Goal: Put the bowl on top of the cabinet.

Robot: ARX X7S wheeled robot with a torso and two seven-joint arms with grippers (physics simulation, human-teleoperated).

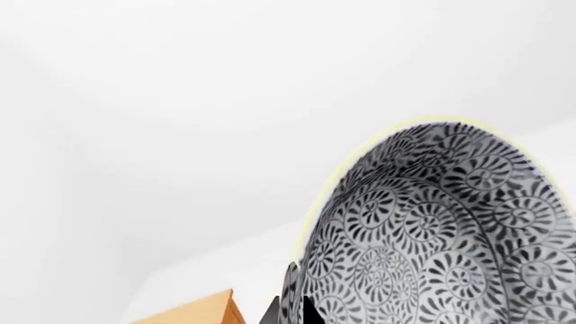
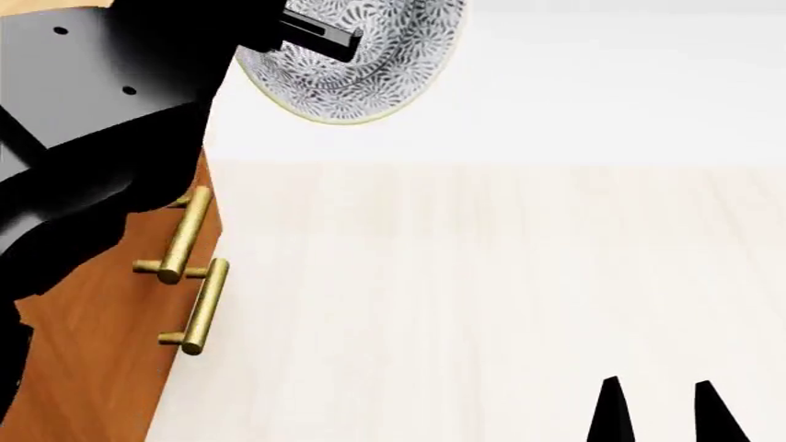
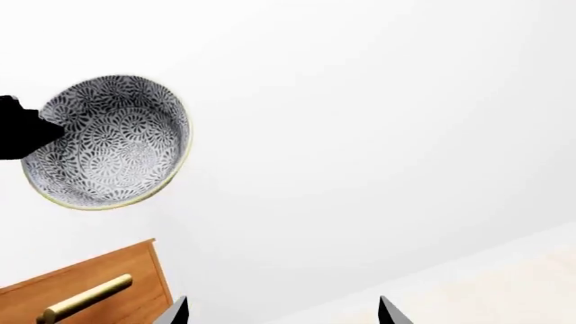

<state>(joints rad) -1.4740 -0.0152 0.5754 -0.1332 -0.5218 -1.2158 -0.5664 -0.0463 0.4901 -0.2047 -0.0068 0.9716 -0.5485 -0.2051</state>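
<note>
Left tool (image 2: 322, 35) pinches the bowl (image 2: 368, 64) at its rim, holding it up in the air, tilted on its side, beside the cabinet's (image 2: 92, 341) upper corner, not resting on it. Right tool (image 2: 657, 410) hangs low over the floor (image 2: 491, 276), fingers spread, nothing between them. Brass handles (image 2: 197, 267) on cabinet front.

Bare simulated room: pale wood floor (image 2: 491, 295), plain white wall (image 3: 378, 101), wooden cabinet (image 2: 98, 350)
</note>
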